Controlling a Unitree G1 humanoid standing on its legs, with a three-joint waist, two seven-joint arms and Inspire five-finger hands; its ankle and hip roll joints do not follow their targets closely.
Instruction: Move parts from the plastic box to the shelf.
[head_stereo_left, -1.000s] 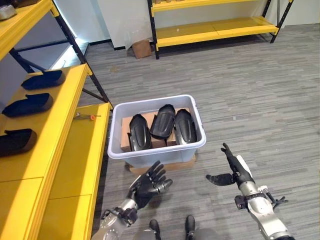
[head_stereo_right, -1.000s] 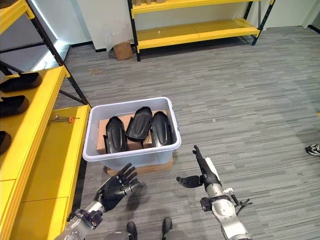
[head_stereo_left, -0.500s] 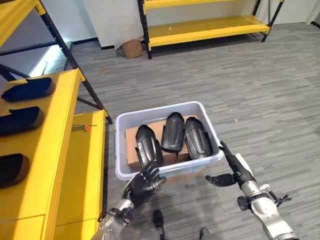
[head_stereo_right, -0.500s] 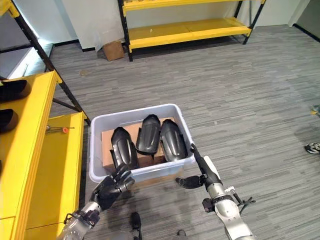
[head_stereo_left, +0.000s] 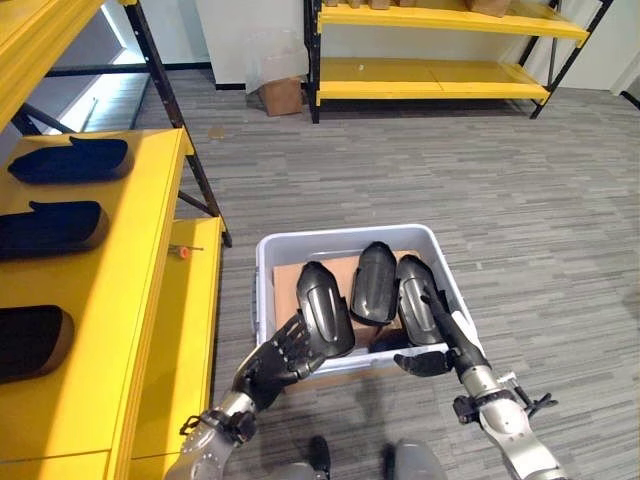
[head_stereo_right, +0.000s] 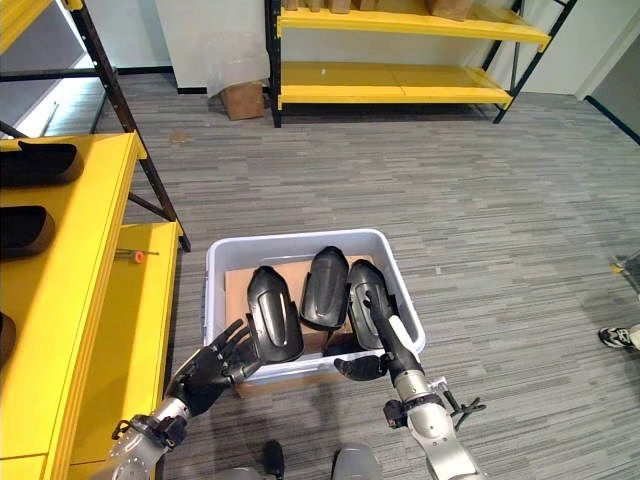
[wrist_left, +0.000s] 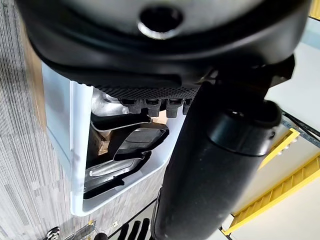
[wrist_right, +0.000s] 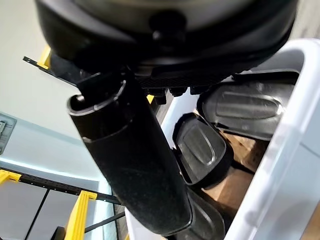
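**Plastic box with three parts, both hands at its near edge**

Plastic box (head_stereo_left: 262, 290): pale grey, on the floor (head_stereo_left: 520, 200) beside the low yellow shelf (head_stereo_left: 150, 300). Cardboard (head_stereo_left: 285, 290) lines its bottom.

Parts: three black moulded shells stand side by side in the box, leaning on the cardboard: left part (head_stereo_left: 323, 320), middle part (head_stereo_left: 374, 283), right part (head_stereo_left: 415, 305).

Shelf: three more dark parts (head_stereo_left: 55, 228) lie in a row on its upper level. A small orange-tipped tool (head_stereo_left: 183, 251) lies on the lower level.

Left hand (head_stereo_left: 272, 365): at the box's near left corner, fingers spread and loose, just beside the left part, holding nothing.

Right hand (head_stereo_left: 440, 340): at the box's near right edge, fingers straight and reaching over the rim against the right part, thumb held out to the side; nothing is grasped.

Background: a second yellow rack (head_stereo_left: 440, 75) stands by the far wall, with a small cardboard carton (head_stereo_left: 282, 95) near it.
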